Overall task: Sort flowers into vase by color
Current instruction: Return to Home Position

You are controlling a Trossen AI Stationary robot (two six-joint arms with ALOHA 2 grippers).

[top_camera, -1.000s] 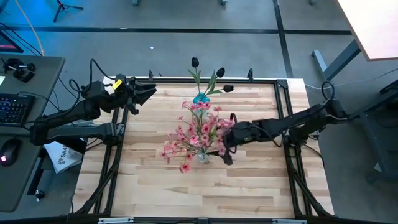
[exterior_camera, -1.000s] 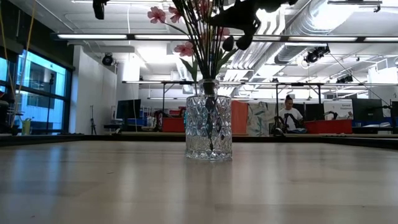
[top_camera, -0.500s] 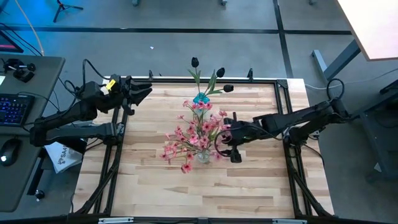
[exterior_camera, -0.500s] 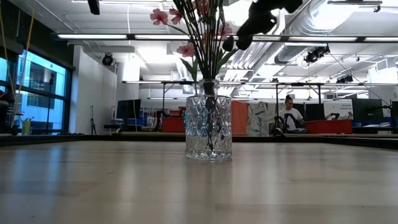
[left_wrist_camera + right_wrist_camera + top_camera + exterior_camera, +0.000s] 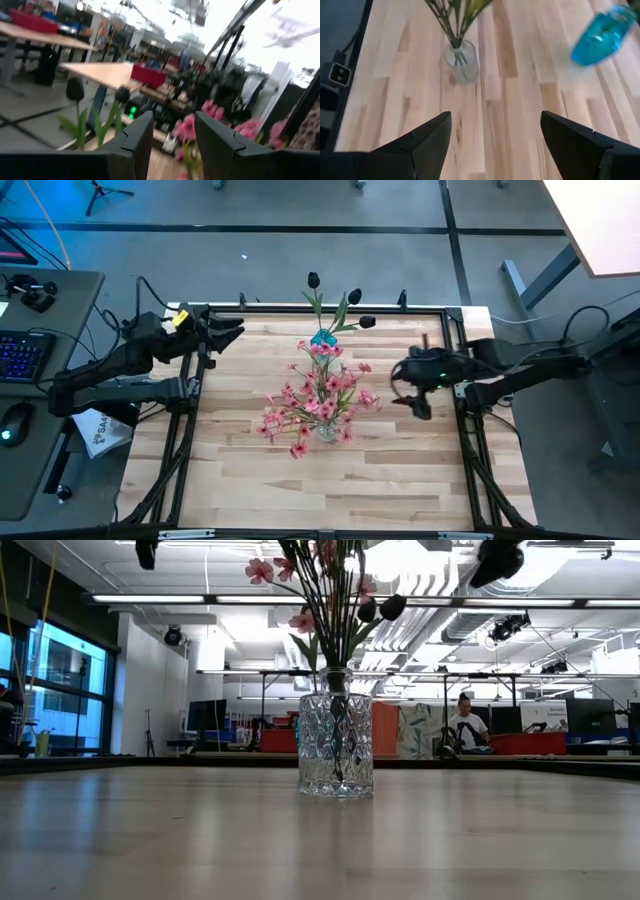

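1. Table (image 5: pixel 400 470): wooden and fills mid-frame. Both vases stand at its centre, within either arm's reach.
2. Right gripper (image 5: pixel 410 388): right of centre, fingers spread wide and empty. It sits clear of the blooms, likely because the sorting looks done.
3. Left gripper (image 5: pixel 232 332): upper left, fingers apart and empty, waiting.
4. Clear vase (image 5: pixel 327 432): centre of frame, holds the pink flowers (image 5: pixel 300 405).
5. Blue vase (image 5: pixel 322 338): just above the clear vase in frame, holds the black buds (image 5: pixel 314 280).

The wooden table (image 5: pixel 400 470) is evenly bright with faint shadows, ceiling strip lights (image 5: pixel 200 599) glare atop the low view, and the left wrist view's upper right washes white.
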